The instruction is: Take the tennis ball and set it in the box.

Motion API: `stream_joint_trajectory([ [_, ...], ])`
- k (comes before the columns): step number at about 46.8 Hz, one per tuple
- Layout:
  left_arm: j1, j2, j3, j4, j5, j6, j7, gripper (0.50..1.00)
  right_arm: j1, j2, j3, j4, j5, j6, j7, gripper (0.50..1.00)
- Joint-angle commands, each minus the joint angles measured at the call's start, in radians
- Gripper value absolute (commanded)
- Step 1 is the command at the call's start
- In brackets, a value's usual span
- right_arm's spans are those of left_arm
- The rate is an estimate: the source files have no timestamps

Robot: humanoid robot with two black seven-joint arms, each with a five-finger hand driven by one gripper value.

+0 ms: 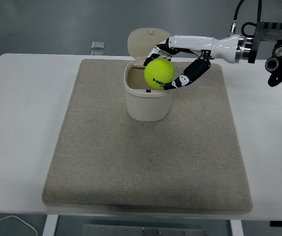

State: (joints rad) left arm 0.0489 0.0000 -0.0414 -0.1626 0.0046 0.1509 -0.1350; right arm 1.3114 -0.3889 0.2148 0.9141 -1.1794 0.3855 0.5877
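Reaching in from right, robot hand [173,66] clamped on tennis ball [159,74], over open box [148,101].

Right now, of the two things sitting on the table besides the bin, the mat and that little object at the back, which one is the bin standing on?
The beige mat: the cream bin stands on it, while the small grey object lies apart beyond the mat's far edge.

A lab: bare white table [23,123], grey floor [57,24].
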Motion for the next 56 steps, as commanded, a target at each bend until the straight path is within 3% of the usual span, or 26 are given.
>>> stream_joint_trajectory([
  [1, 0.0, 0.0, 0.0, 0.0, 0.0, -0.001, 0.0, 0.996, -0.001, 0.018, 0.0, -0.026, 0.0, -0.002, -0.011, 0.5],
  [7, 0.0, 0.0, 0.0, 0.0, 0.0, -0.001, 0.0, 0.996, -0.001, 0.035, -0.002, -0.046, 0.0, -0.05, -0.04, 0.5],
  [10, 0.0, 0.0, 0.0, 0.0, 0.001, -0.001, 0.0, 0.996, -0.001, 0.035, -0.002, -0.047, 0.0, -0.071, -0.055, 0.562],
  [13, 0.0, 0.0, 0.0, 0.0, 0.0, -0.001, 0.0, 0.996, -0.001, 0.036, -0.002, -0.047, 0.0, -0.086, -0.068, 0.582],
  [21, 0.0, 0.0, 0.0, 0.0, 0.0, -0.001, 0.0, 0.996, -0.003, 0.036, -0.002, -0.046, 0.001, -0.093, -0.069, 0.715],
  [34, -0.001, 0.0, 0.0, 0.0, 0.0, -0.001, 0.0, 0.996, -0.004, 0.038, -0.002, -0.046, 0.001, -0.093, -0.069, 0.823],
  [42, 0.0, 0.0, 0.0, 0.0, 0.0, -0.001, 0.0, 0.996, -0.006, 0.038, -0.002, -0.046, 0.006, -0.093, -0.069, 0.858],
  [56, -0.001, 0.0, 0.0, 0.0, 0.0, -0.001, 0.0, 0.996, -0.006, 0.036, -0.002, -0.043, 0.006, -0.088, -0.068, 0.86],
])
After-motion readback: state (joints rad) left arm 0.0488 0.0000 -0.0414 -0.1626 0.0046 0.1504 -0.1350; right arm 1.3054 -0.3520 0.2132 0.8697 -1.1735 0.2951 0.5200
